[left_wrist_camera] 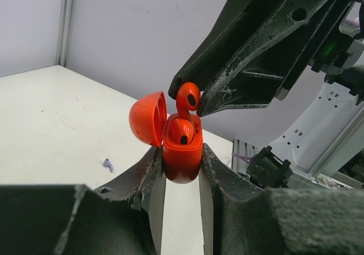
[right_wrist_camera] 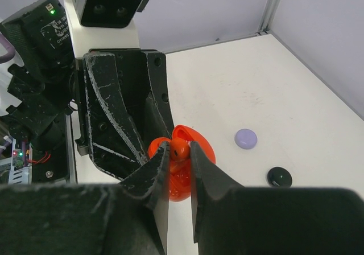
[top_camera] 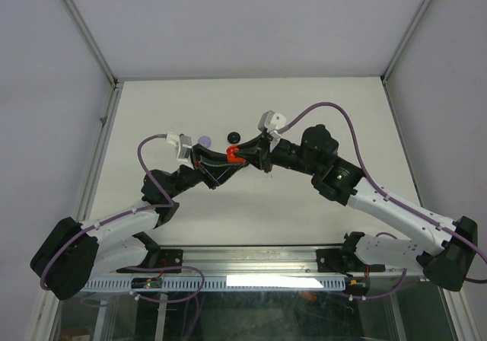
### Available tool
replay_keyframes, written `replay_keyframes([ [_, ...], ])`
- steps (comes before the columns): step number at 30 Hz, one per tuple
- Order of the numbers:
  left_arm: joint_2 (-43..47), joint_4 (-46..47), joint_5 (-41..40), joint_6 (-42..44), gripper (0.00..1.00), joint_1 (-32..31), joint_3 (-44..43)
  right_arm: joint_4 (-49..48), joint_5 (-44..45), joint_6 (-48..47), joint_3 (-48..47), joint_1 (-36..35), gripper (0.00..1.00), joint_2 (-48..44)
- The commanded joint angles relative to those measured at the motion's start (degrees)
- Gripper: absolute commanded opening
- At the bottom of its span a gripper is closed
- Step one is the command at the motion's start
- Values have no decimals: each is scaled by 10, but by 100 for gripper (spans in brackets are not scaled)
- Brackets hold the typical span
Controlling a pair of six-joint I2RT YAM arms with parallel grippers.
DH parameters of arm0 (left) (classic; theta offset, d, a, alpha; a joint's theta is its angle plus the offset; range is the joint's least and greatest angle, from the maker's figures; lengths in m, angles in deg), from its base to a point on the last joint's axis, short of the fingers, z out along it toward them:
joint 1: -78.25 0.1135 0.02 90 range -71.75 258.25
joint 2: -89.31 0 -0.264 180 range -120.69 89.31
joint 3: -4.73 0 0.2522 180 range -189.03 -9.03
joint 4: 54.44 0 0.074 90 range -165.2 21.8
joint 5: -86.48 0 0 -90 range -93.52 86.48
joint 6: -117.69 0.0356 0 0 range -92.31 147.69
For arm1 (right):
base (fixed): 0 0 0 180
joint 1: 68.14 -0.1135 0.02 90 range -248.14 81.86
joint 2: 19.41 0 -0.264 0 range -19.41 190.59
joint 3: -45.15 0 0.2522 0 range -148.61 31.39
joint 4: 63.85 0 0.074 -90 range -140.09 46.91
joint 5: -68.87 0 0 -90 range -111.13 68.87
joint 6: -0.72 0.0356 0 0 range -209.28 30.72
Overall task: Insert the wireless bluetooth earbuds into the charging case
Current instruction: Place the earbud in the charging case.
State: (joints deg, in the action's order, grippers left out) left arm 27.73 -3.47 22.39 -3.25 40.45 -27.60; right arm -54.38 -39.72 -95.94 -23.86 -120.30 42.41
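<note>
1. Holding the red charging case (left_wrist_camera: 183,155) is my left gripper (left_wrist_camera: 181,164), near the middle of the left wrist view; its two fingers are closed snug on the sides of the case, low down
2. The case stands upright, and its round lid (left_wrist_camera: 147,119) is swung open toward the left of the frame
3. One red earbud (left_wrist_camera: 182,132) already sits in the case, with its round head poking up out of the top
4. My right gripper (right_wrist_camera: 178,152) shows at the upper right of the left wrist view, and its fingertips are pinched shut on a second red earbud (left_wrist_camera: 188,97)
5. That second earbud is just above the case, right by the one inside; I cannot tell if the two touch
6. In the top view my two grippers meet tip to tip in the middle of the white table (top_camera: 304,113), and a bit of red shows between them
7. A tiny lilac earbud (left_wrist_camera: 107,164) lies on the table at the lower left of the left wrist view, well apart from the case
8. A round lilac case (right_wrist_camera: 245,138) and a round black case (right_wrist_camera: 279,177) lie on the table at the right of the right wrist view, near each other but not touching
</note>
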Motion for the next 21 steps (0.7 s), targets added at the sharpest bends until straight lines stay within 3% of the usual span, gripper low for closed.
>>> replay_keyframes([
  [1,1,20,-14,-16,0,-1,-26,-7,-43,-8,2,-8,10,-16],
  [21,-8,109,-26,-48,0,-1,-2,-48,-74,20,39,-8,15,-34],
])
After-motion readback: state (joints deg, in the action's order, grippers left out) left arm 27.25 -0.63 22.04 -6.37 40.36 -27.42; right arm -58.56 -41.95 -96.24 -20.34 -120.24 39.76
